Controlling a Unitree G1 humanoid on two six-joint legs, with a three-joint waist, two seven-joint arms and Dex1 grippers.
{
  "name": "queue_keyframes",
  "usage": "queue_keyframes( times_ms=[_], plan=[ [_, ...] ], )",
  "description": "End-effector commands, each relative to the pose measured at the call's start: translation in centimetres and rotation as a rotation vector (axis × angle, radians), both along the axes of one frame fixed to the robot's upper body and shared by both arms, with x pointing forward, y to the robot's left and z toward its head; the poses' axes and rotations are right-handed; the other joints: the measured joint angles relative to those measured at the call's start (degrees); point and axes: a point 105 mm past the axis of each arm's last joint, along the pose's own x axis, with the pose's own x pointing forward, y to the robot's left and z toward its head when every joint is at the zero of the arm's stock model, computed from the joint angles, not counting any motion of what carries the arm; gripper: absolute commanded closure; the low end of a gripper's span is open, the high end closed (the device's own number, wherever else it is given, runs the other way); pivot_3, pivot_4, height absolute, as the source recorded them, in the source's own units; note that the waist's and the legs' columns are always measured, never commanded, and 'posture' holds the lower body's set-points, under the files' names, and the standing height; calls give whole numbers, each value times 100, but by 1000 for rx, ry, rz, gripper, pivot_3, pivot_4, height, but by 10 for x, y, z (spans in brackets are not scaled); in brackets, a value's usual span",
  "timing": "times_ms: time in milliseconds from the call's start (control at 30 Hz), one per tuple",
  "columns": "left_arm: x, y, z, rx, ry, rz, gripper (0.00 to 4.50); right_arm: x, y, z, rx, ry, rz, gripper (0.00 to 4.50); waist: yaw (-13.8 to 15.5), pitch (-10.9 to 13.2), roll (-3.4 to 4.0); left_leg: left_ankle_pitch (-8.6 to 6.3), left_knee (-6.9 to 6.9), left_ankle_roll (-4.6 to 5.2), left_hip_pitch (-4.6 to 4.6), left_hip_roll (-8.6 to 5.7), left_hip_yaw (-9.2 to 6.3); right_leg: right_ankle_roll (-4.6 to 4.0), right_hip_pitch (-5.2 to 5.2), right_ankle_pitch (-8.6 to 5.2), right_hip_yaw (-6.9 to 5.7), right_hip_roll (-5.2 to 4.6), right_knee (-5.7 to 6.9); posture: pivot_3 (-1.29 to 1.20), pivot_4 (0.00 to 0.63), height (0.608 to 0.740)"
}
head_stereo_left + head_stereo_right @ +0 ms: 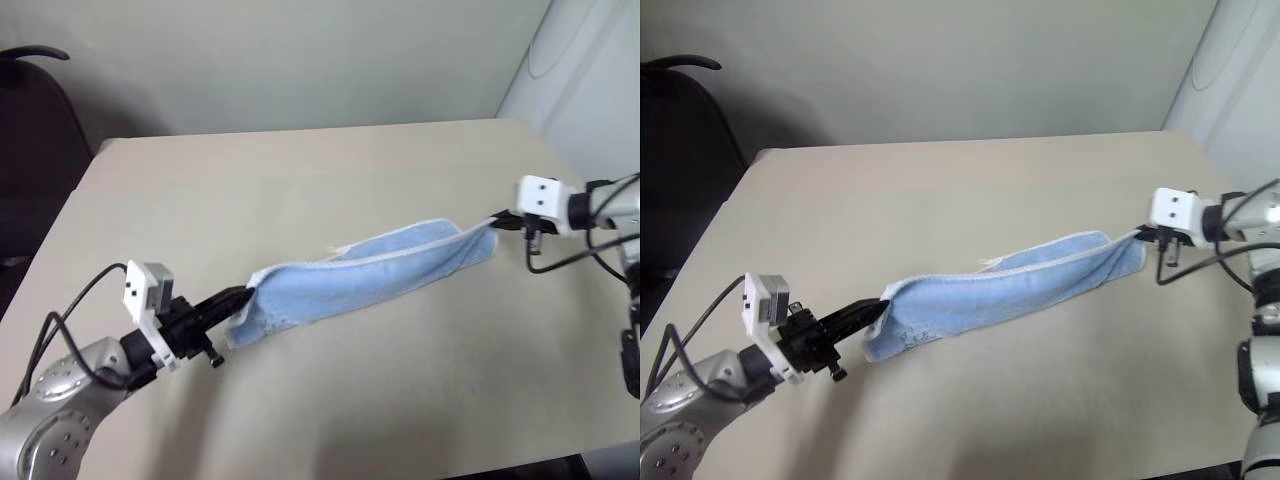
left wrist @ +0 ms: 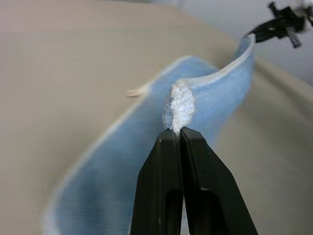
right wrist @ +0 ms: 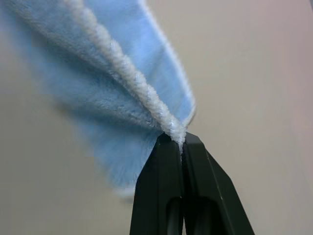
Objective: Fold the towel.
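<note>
While it stretches in a long band across the middle of the tabletop (image 1: 300,180), the towel (image 1: 370,275) sags onto the beige surface, doubled over with white edging along its top. The left gripper (image 1: 243,296) is clamped tight on the end nearer the front left corner; the right gripper (image 1: 497,222) pinches the other end toward the right edge. A dark chair (image 1: 35,140) stands past the left edge, pale walls (image 1: 300,60) behind.

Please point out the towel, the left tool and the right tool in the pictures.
towel (image 1: 370,275): left eye view, middle of the blue cloth.
left tool (image 1: 243,295): left eye view, fingertips shut on the towel's end.
right tool (image 3: 182,140): right wrist view, fingertips shut on the towel's white edging.
</note>
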Motion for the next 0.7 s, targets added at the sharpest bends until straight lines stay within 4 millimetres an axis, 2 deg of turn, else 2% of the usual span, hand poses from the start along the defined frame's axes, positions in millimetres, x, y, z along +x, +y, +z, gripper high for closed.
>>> queue_keyframes(
  times_ms=[33, 133, 300, 433, 567, 700],
  plan=[
    [11, 6, -6, 15, 29, 35, 4478, 17, 13, 5, -58, -77, -19, 4500, -3, 0, 1, 13, 0, -28, -21, 0, 0, -1, -22, 0, 1, 0, 6, 0, 150, 740],
    [19, 9, -18, 68, 58, 56, 4478, 29, 29, 2, -100, -107, -21, 4500, -3, 0, 1, 13, 2, -44, -59, 0, -2, -2, -51, 1, 1, 0, 29, 0, 150, 740],
    [22, 11, -28, 96, 67, 81, 4478, 40, 42, -2, -153, -143, -38, 4500, 1, 0, 1, 7, 8, -45, -102, 0, -7, -2, -90, 2, 1, -1, 24, 0, 150, 740],
    [24, 20, -29, 95, 65, 130, 4478, 45, 44, -2, -156, -163, -68, 4500, 2, -1, 0, 5, 7, -47, -110, 0, -7, -7, -112, 5, 1, -1, 48, 0, 150, 740],
    [28, 37, -35, 84, 83, 208, 4478, 48, 40, -3, -167, -180, -109, 4500, -7, 0, 0, 3, 6, -45, -104, 1, -7, -22, -129, 13, 1, -1, 54, 0, 150, 740],
    [20, 44, -46, 115, 120, 197, 4478, 49, 35, -6, -193, -178, -133, 4500, -10, 0, 0, -7, 3, -11, -94, 4, -7, -37, -131, 22, 1, -1, 69, 0, 150, 740]
  ],
)
